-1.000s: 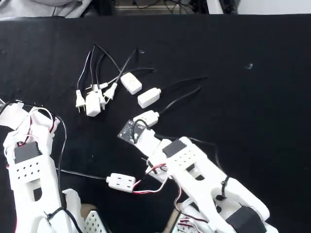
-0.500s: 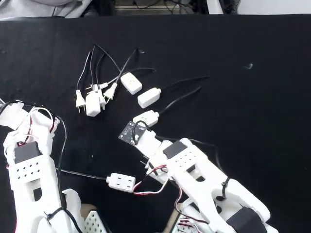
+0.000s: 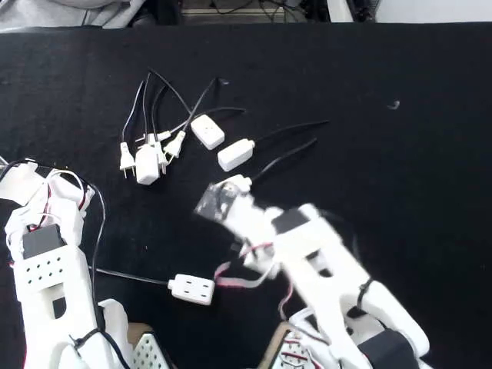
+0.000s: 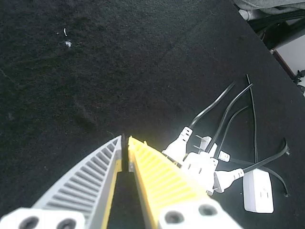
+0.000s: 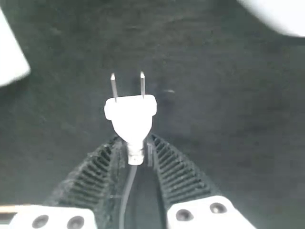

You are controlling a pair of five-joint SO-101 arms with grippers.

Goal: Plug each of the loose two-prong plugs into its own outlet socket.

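My right gripper (image 5: 135,151) is shut on the neck of a white two-prong plug (image 5: 129,110), prongs pointing away from it. In the high view that plug (image 3: 234,184) sits at the tip of the right gripper (image 3: 224,193), just short of a white outlet socket (image 3: 236,154). Another socket (image 3: 207,131) lies beyond it. Several loose plugs (image 3: 146,157) with black cords lie bunched to the left, with a white outlet block (image 4: 258,190) past the bunch (image 4: 200,160). My left gripper (image 4: 125,139) is shut on nothing, raised at the table's left (image 3: 31,169).
A white multi-socket block (image 3: 191,288) on a black cord lies near the front between the arms. Black cords (image 3: 288,150) trail right from the sockets. The black table (image 3: 400,154) stretches bare on the right and at the back.
The right arm has moved slightly with the plug in its grip, blurred by motion. The left arm has stayed put.
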